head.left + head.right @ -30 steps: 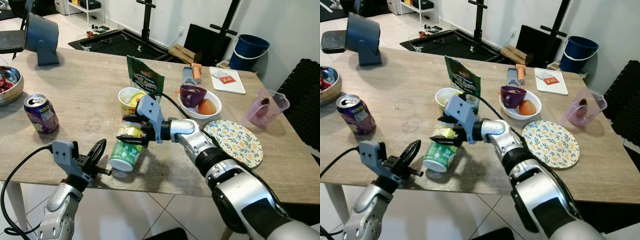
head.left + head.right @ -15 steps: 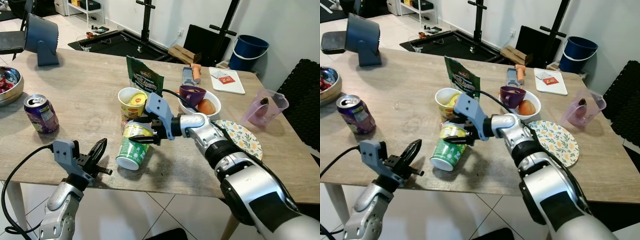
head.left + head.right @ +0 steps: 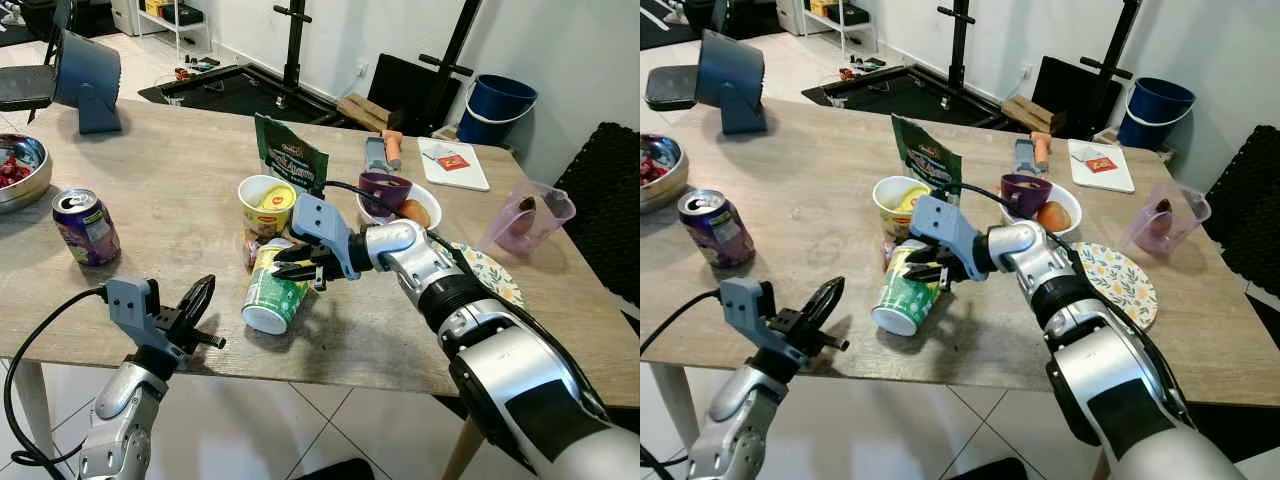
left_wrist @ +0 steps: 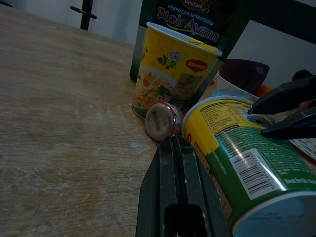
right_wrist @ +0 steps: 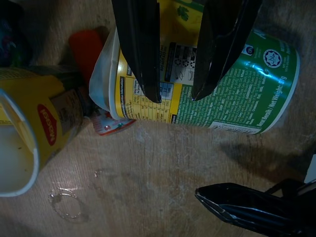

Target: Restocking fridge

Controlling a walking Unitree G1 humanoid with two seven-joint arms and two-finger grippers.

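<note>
Wooden table (image 3: 180, 200) crowded with food, drink and dishes

With the upright yellow Maggi noodle cup (image 3: 264, 205) as landmark: a dark green Stok Ayam pouch (image 3: 290, 153) stands just behind it, a green noodle cup (image 3: 272, 288) lies on its side just in front, and a small red-capped bottle (image 4: 161, 120) lies between the two cups. A purple soda can (image 3: 86, 227) stands well to its left, with a metal bowl (image 3: 22, 172) further left. To its right sit a white bowl (image 3: 428, 221) holding a purple cup (image 3: 385, 189) and an orange fruit (image 3: 414, 212), then a floral plate (image 3: 492, 276) and a pink jug (image 3: 528, 215). A white board (image 3: 456, 162) lies at the far right edge.
</note>
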